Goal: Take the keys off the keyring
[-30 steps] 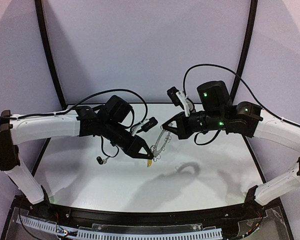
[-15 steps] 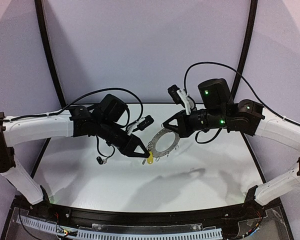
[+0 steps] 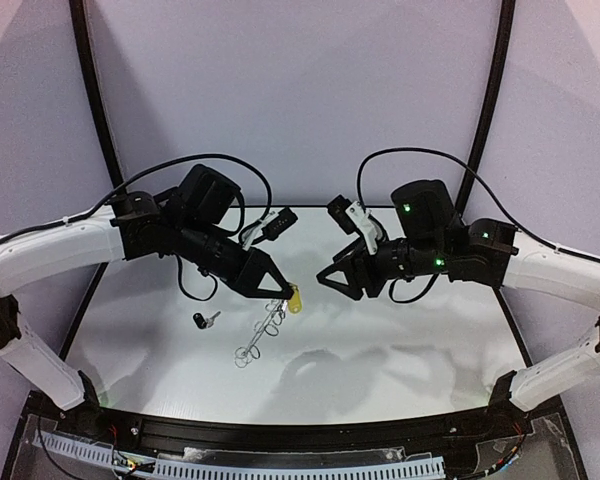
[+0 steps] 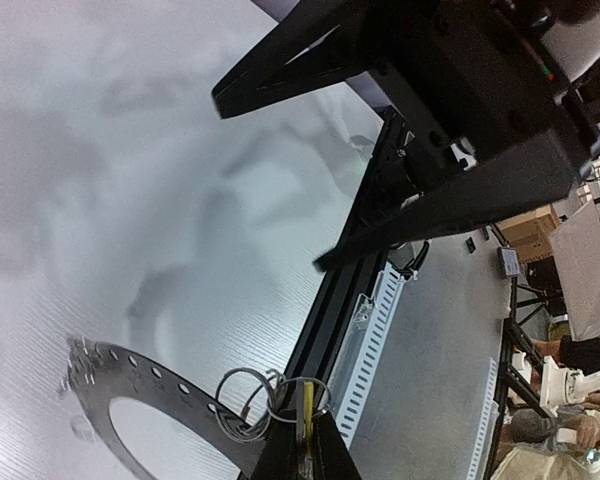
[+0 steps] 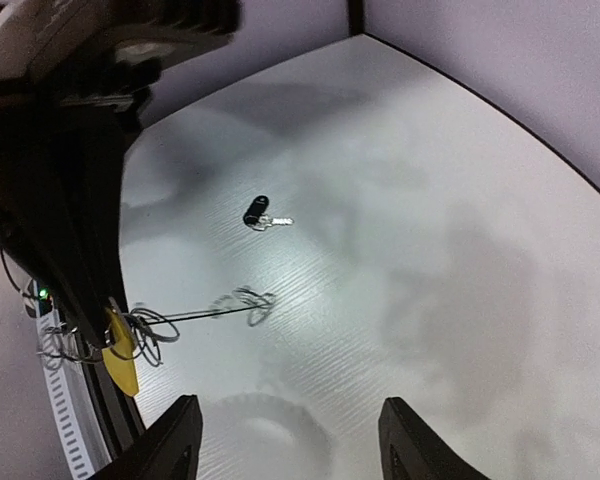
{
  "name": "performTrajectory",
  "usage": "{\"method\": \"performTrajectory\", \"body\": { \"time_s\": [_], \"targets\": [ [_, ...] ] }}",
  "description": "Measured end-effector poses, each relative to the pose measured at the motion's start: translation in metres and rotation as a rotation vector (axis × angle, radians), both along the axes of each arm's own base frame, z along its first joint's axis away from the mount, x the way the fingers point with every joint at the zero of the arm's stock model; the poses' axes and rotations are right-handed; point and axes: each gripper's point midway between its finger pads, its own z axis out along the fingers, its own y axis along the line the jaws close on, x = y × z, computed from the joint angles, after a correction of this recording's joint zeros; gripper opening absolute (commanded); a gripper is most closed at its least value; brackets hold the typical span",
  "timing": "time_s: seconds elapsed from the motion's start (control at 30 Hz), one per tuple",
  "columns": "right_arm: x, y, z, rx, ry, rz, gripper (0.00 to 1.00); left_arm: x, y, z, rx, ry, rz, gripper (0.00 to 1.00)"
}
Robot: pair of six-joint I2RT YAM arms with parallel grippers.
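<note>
1. Top view: left gripper (image 3: 282, 291) is clenched on the yellow key (image 3: 295, 300). The keyring (image 3: 263, 328) dangles from it toward 7 o'clock, edge-on; cannot tell if its low end touches the table (image 3: 410, 350).
2. Right gripper (image 3: 323, 279) is released, jaws spread, at 3 o'clock of the yellow key and apart from the keyring.
3. Black key (image 3: 205, 320) lies on the table at 8 o'clock of the left gripper, off the keyring.
4. Left wrist only: the keyring's flat holed face, with wire loops (image 4: 248, 418) bunched at the fingers.
5. Right wrist only: the black key's silver blade, pointing to 3 o'clock.
6. Half a second earlier the right gripper pinched the keyring's far rim. Now the keyring hangs from the left alone; the black key is unmoved.
</note>
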Motion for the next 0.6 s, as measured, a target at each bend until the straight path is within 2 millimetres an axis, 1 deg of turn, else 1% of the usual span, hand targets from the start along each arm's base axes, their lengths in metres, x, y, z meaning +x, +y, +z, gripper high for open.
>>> {"method": "performTrajectory", "body": {
  "time_s": [0.03,0.07,0.1,0.13,0.17,0.2,0.27,0.3,0.37,0.4,0.43,0.53,0.6],
  "targets": [
    [-0.001,0.001,0.0,0.0,-0.007,0.013,0.67,0.0,0.0,0.001,-0.001,0.001,-0.001,0.01],
    [-0.005,0.005,-0.003,0.003,-0.045,0.072,0.67,-0.003,0.0,0.003,-0.008,0.008,-0.012,0.01],
    [-0.008,0.007,-0.005,0.0,-0.053,0.093,0.66,-0.003,0.0,0.003,-0.007,0.011,-0.014,0.01],
    [-0.015,0.01,-0.011,0.004,-0.085,0.162,0.66,-0.007,0.0,0.003,-0.008,0.027,-0.03,0.01],
    [-0.018,0.011,-0.014,0.001,-0.093,0.186,0.64,-0.008,0.0,0.003,-0.009,0.031,-0.034,0.01],
    [-0.026,0.012,-0.019,0.008,-0.125,0.247,0.63,-0.013,0.0,0.005,-0.019,0.046,-0.057,0.01],
    [-0.035,0.011,-0.025,0.01,-0.164,0.309,0.61,-0.018,-0.001,0.007,-0.033,0.057,-0.086,0.01],
    [-0.041,0.01,-0.027,0.011,-0.194,0.353,0.6,-0.025,-0.002,0.008,-0.051,0.071,-0.124,0.01],
    [-0.049,0.008,-0.025,0.017,-0.24,0.406,0.57,-0.032,-0.001,0.008,-0.063,0.089,-0.161,0.01],
    [-0.054,0.007,-0.02,0.027,-0.273,0.438,0.56,-0.036,-0.001,0.007,-0.071,0.101,-0.184,0.01],
    [-0.055,0.007,-0.018,0.032,-0.286,0.449,0.54,-0.038,-0.001,0.007,-0.073,0.106,-0.192,0.01],
    [-0.062,0.008,-0.008,0.058,-0.33,0.497,0.53,-0.046,-0.001,0.011,-0.097,0.129,-0.235,0.01],
    [-0.066,0.009,-0.006,0.07,-0.332,0.52,0.5,-0.049,-0.001,0.013,-0.107,0.138,-0.25,0.01]
  ]
}}
